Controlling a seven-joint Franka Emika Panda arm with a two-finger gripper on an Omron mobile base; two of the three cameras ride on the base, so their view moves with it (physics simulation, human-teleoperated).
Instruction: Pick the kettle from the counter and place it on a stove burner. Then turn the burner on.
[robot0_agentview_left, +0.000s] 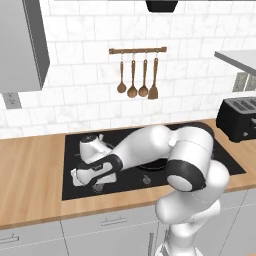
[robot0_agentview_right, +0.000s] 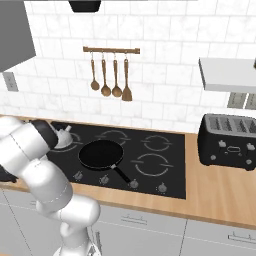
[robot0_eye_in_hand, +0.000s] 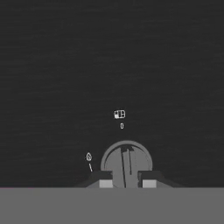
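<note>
Kettle: one kettle (robot0_agentview_left: 92, 146) stands upright on the stove (robot0_agentview_left: 230, 165), toward its back left corner, dome up; in the right base view a small part of it (robot0_agentview_right: 64, 138) peeks past the arm at the same left end. Its spout seems to point toward the back right in the left base view; the handle is too blurred to read.
Long axis: squat and round, so no clear long axis; its height runs straight up from the glass.
Burner under it: the ring outline below the kettle shows partly around it, at the back left burner.
Gripper: the gripper (robot0_agentview_left: 96, 187) hangs low over the stove's front left edge, pointing down; in the hand view its fingers (robot0_eye_in_hand: 105, 182) stand one on each side of a round silver knob (robot0_eye_in_hand: 126, 162), just beside or touching its rim. Whether they pinch the knob cannot be told.
Knob: its raised bar runs roughly up and down in the hand view, with small white marks printed on the glass beyond it.
Frying pan: one black frying pan (robot0_agentview_right: 101, 154) sits mid-stove, handle running toward the front edge and slightly right.
Knobs counted: four along the front edge in the right base view.
Counter: the counter (robot0_agentview_left: 30, 175) carries one black toaster (robot0_agentview_right: 227, 141) at its right end.
Wall: four wooden utensils (robot0_agentview_right: 110, 75) hang from one rail.
</note>
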